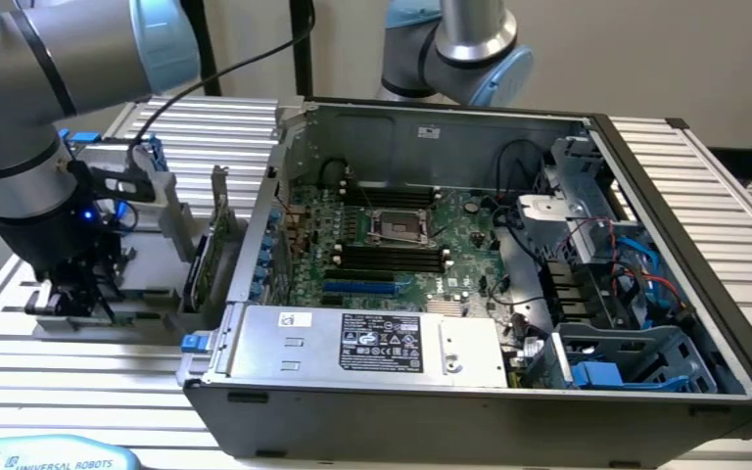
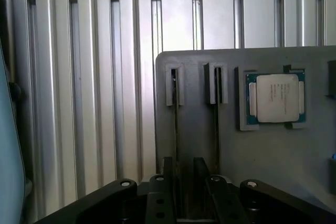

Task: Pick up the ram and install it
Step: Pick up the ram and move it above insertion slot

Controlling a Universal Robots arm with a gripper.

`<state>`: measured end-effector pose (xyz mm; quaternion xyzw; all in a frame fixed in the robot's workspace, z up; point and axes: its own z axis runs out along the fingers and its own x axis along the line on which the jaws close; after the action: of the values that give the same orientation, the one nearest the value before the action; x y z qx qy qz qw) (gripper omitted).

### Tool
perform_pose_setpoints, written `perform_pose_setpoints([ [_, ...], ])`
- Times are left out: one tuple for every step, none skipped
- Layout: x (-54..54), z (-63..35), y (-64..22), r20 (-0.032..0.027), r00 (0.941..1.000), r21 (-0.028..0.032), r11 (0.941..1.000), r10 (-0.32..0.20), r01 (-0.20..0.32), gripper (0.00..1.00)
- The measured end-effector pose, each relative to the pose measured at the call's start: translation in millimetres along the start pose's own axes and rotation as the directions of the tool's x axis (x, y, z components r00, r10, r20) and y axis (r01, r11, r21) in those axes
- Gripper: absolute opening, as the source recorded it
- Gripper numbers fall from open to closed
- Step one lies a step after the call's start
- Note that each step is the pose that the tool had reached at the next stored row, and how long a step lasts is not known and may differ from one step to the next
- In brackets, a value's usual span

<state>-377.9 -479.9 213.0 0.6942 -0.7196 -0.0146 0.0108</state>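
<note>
The arm [image 1: 50, 59] is showing smooth silver-grey tubing with pale blue joint caps [image 1: 167, 39]. A black cable [image 1: 239, 61] is running off it, and a small blue light [image 1: 89, 213] is glowing on its black wrist section. The gripper [image 2: 184, 165] is showing matte black, with flat bar fingers [image 2: 169, 182] and round silver screw heads [image 2: 125, 183]. At the near left, a pale blue cap [image 1: 43, 455] is carrying the words UNIVERSAL ROBOTS.

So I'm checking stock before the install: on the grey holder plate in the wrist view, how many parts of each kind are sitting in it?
ram sticks, edge-on in their slots: 2
processor: 1
Total: 3
</note>
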Motion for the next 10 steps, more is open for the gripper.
perform_pose_setpoints([
  [0.0, 1.0, 0.0, 0.0000, 1.0000, 0.0001, 1.0000, -0.003, 0.003, 0.31],
  [0.0, 2.0, 0.1, -0.0001, 1.0000, 0.0000, 1.0000, -0.005, 0.005, 0.31],
  [0.0, 2.9, 0.2, -0.0003, 1.0000, 0.0000, 1.0000, -0.007, 0.007, 0.31],
  [0.0, 3.9, 0.5, -0.0004, 1.0000, -0.0001, 1.0000, -0.009, 0.009, 0.31],
  [0.0, 4.9, 0.7, -0.0005, 0.9999, -0.0001, 0.9999, -0.011, 0.011, 0.31],
  [0.1, 6.1, 0.9, -0.0004, 0.9999, 0.0000, 0.9999, -0.013, 0.013, 0.31],
  [0.1, 7.3, 0.9, -0.0005, 0.9999, 0.0000, 0.9999, -0.014, 0.014, 0.31],
  [0.1, 8.4, 1.0, -0.0004, 0.9999, 0.0000, 0.9999, -0.015, 0.015, 0.31],
  [0.1, 9.3, 1.1, -0.0006, 0.9999, 0.0000, 0.9999, -0.016, 0.016, 0.31],
  [0.1, 10.2, 1.4, -0.0006, 0.9999, -0.0002, 0.9999, -0.017, 0.017, 0.31],
])
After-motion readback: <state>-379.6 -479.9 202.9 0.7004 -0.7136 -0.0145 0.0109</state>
